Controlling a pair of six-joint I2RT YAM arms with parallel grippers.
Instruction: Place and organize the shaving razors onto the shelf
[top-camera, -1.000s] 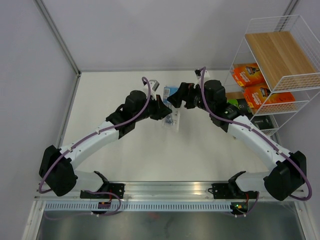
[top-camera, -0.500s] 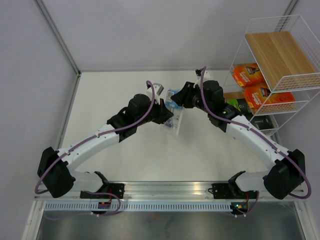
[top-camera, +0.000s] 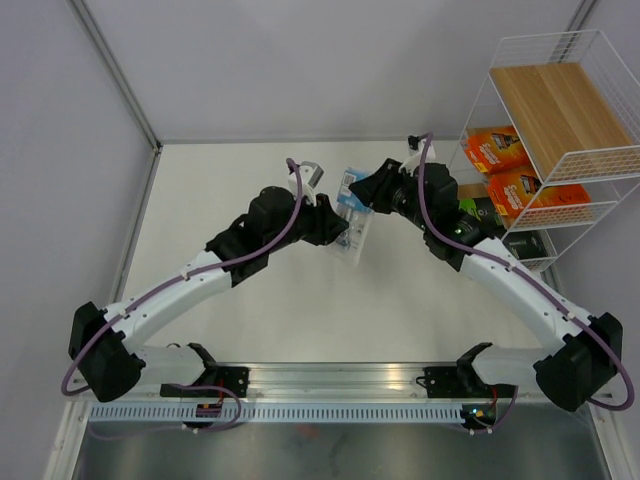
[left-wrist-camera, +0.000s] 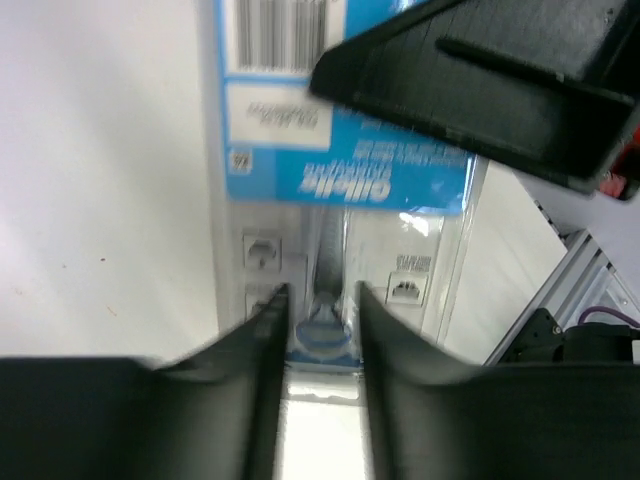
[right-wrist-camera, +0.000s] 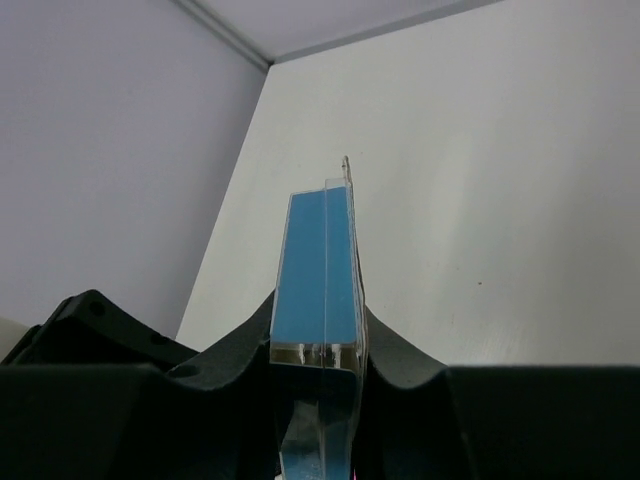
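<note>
Clear blue-carded blister razor pack (top-camera: 352, 213) has edged toward the bench's (top-camera: 250, 300) far edge. Right hand (right-wrist-camera: 318, 345) clamps it; left hand (left-wrist-camera: 315, 300) grip unclear. Likely a handover toward the white wire shelf (top-camera: 560, 110).

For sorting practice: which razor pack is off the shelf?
The clear pack with blue card, held by the right claw; orange packs and black packs sit on the shelf.

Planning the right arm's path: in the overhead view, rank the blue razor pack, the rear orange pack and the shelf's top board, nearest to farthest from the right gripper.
1. Blue razor pack: pinched in the right gripper, mid-table.
2. Rear orange pack: on the shelf middle tier, at right.
3. Top board: highest tier, far right.
</note>
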